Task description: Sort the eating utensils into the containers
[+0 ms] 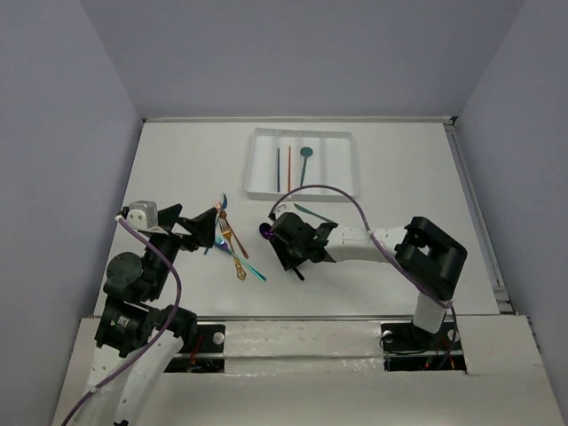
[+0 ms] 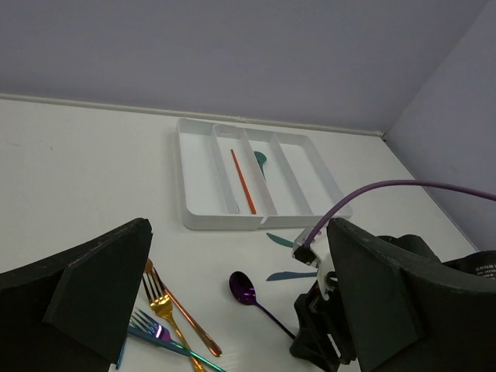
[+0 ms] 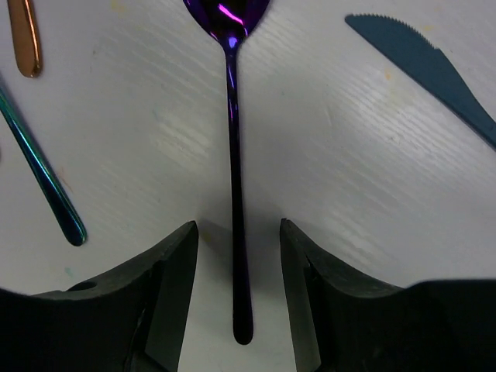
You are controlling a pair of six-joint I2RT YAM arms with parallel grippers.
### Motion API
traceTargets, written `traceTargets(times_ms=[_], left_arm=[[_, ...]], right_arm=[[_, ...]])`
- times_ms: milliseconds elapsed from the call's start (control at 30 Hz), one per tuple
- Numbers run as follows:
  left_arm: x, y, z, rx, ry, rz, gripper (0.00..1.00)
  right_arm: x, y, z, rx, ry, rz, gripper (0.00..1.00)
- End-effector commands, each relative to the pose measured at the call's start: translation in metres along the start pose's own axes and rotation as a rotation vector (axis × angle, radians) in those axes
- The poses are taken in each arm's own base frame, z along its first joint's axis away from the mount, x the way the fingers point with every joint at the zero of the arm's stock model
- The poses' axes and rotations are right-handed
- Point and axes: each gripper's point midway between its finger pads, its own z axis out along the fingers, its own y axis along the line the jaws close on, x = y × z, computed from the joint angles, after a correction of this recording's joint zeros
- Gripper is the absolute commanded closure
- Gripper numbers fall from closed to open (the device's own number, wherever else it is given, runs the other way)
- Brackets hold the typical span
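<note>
– Straddling what, the right gripper (image 3: 238, 248)?
– Spoon (image 3: 232, 139) handle. Jaws apart, one each side, not touching.
– Tips for the grab?
– Stay centred, go low to the table (image 3: 349, 170), pinch near the handle end; thin, likely to slip or pivot.
– Where's the spoon, which way?
– Flat on the table, near side of the tray (image 1: 252, 164), knife (image 3: 434, 70) near. Long axis in line with the gripper, bowl pointing away from it, toward the left side.
</note>
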Motion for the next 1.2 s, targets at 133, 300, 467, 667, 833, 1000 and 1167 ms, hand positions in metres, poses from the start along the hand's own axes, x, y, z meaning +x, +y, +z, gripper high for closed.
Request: traceTargets(times_ms=[133, 300, 467, 667, 833, 1000, 1167], left_arm=[[-0.019, -0.008, -0.002, 0.030, -0.060, -0.003, 0.01], [-0.020, -0.008, -0.002, 0.032, -0.065, -0.003, 0.01], [-0.021, -0.008, -0.003, 0.032, -0.070, -0.005, 0.01], [-0.022, -0.009, -0.003, 0.036, -0.071, -0.005, 0.01], [-0.022, -0.009, -0.004, 0.037, -0.074, -0.005, 0.01], [-0.022, -0.009, -0.005, 0.040, -0.074, -0.005, 0.01], [-0.023, -0.010, -0.005, 0.040, -0.079, -0.005, 0.01]], right_arm=[[-0.033, 0.010, 0.026, 0.038, -0.068, 0.001, 0.55], [-0.040, 0.008, 0.037, 0.071, -0.077, -0.008, 0.75], [-0.051, 0.012, 0.039, 0.068, -0.103, 0.001, 1.00], [-0.089, 0.011, 0.010, 0.061, -0.226, 0.039, 1.00], [-0.156, -0.016, -0.036, 0.020, -0.401, 0.139, 1.00], [-0.213, -0.098, -0.056, 0.066, -0.511, 0.274, 1.00], [-0.249, -0.167, -0.045, 0.131, -0.569, 0.366, 1.00]])
